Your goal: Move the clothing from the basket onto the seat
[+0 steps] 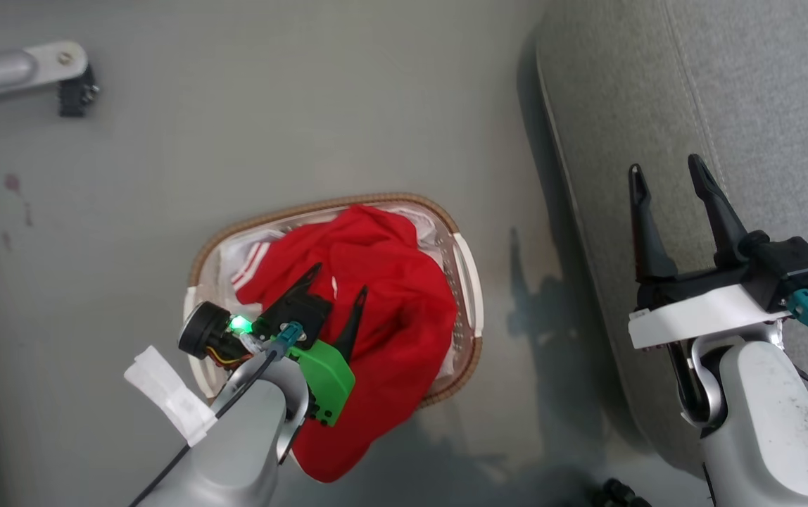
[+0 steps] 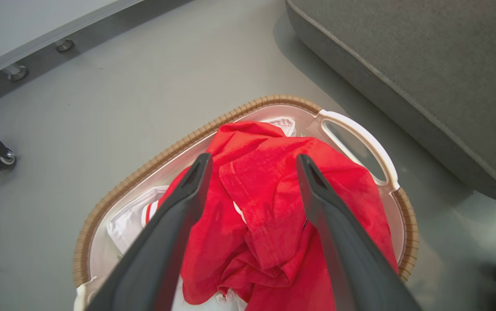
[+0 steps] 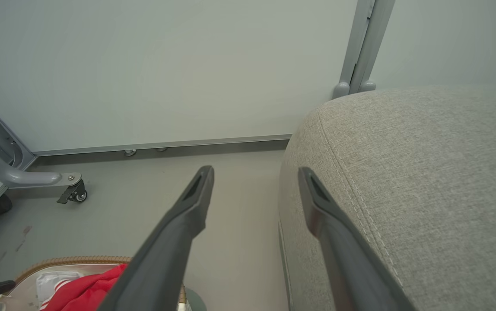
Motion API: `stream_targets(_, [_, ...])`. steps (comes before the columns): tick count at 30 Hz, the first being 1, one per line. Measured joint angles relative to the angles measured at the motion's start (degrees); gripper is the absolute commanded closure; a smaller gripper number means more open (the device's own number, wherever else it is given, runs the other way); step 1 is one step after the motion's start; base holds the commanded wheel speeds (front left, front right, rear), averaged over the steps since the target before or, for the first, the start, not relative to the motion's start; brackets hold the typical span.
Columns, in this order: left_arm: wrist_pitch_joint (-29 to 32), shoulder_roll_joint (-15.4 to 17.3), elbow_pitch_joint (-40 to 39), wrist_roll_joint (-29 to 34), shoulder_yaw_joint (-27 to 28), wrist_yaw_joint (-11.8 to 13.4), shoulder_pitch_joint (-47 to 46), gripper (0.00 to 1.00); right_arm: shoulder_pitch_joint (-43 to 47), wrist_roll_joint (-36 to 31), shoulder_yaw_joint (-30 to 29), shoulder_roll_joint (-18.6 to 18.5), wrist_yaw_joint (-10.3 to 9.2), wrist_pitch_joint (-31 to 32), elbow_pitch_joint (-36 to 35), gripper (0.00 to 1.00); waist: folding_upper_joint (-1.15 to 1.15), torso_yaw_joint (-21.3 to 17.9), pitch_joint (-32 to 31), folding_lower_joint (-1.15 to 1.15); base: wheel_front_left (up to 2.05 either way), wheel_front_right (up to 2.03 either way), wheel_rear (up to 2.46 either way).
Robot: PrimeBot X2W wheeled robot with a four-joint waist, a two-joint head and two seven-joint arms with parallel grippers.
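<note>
Clothing (image 1: 383, 282): a red garment heaped inside the basket (image 1: 348, 202), covering most of the interior. One fold hangs over the rim on the side nearest the robot and drapes toward the floor (image 1: 270, 105). A white band with red stripes (image 1: 249, 264) shows at the left edge of the heap, next to white fabric against the left wall of the basket.

Basket: oval, white, with a brown woven rim. It stands upright on the floor. A white side handle (image 2: 360, 147) faces the seat (image 1: 763, 105).

Left gripper (image 1: 341, 277): positioned directly over the heap, fingers pointing down into the basket. The two dark fingers are spread wide apart. In the left wrist view they straddle a raised ridge of red fabric. Nothing is clamped between them. Whether the fingertips touch the fabric cannot be told.

Seat: grey, upholstered, with a rounded edge and a stitched seam. It lies to the robot's right of the basket, near it but apart, with a strip of bare floor between them.

Right gripper (image 1: 665, 164): held above the rounded edge of the seat, fingers spread wide, empty.

Surroundings: a grey metal leg with a black caster (image 1: 77, 91) rests on the floor at the far left, well apart from the basket. A pale wall (image 3: 166, 65) stands behind the floor and the seat.
</note>
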Motion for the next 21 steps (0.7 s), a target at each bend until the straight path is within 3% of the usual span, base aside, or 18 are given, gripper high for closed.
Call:
stream_targets(11, [0.00, 1.47, 10.47, 1.83, -4.63, -0.24, -7.62, 0.00, -2.76, 3.71, 4.72, -0.01, 0.00, 0.00, -1.16, 0.00, 0.00, -5.96, 10.01, 0.00, 0.00, 0.00, 0.00])
stream_targets(21, [0.00, 2.53, 15.06, 1.51, -4.34, 0.55, -11.61, 0.00, -3.88, 6.83, 7.40, -0.01, 0.00, 0.00, -2.77, 0.00, 0.00, -11.45, 16.02, 0.01, 0.00, 0.00, 0.00])
